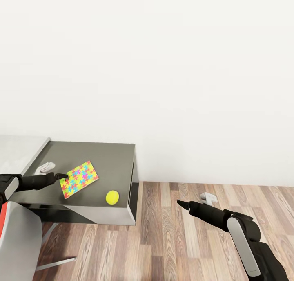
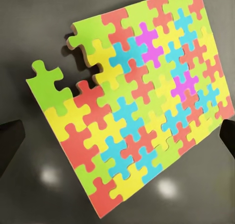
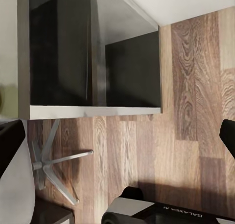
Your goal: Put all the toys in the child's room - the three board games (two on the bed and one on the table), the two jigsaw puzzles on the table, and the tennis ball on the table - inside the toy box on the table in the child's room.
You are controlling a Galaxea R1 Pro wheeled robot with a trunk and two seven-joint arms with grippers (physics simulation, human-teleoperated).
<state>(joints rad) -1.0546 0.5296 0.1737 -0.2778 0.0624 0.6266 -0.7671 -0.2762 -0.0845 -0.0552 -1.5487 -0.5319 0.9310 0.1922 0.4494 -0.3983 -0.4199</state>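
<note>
— White wall (image 1: 163, 68) ahead, plank floor (image 1: 183, 240) below, and the table (image 1: 102, 154) end sits low at my left. What do you make of it?

— Where's the puzzle?

— One puzzle (image 1: 79, 178) lies flat on the table near the front edge, with the ball (image 1: 112, 197) just beside it, closer still to the edge. My left gripper (image 1: 62, 176) is at the puzzle's near corner. In the left wrist view the puzzle (image 2: 137, 101) lies between my fingertips (image 2: 10, 141), which stand apart; nothing is clamped yet.

— Risks?

— The board is thin and flat on a hard top. If I close too high, I judge the fingers could slide over it or push it along instead of gripping. A push toward the ball could roll it off the front edge to the floor.

— Anything else?

— One green piece (image 2: 46, 84) at a corner sticks out almost alone. Pinching there may bend or shift the board. I cannot tell whether the pieces are loose.

— And the right side?

— My right gripper (image 1: 179, 202) hangs over the floor, well apart from the table, holding nothing. In its wrist view its fingers (image 3: 10, 145) look spread. I'd keep it clear of the chair (image 1: 16, 240) by the table.

— The toy box?

— I can't place it from here, so carrying the puzzle over means turning with a weak grip, and it might slip.
</note>
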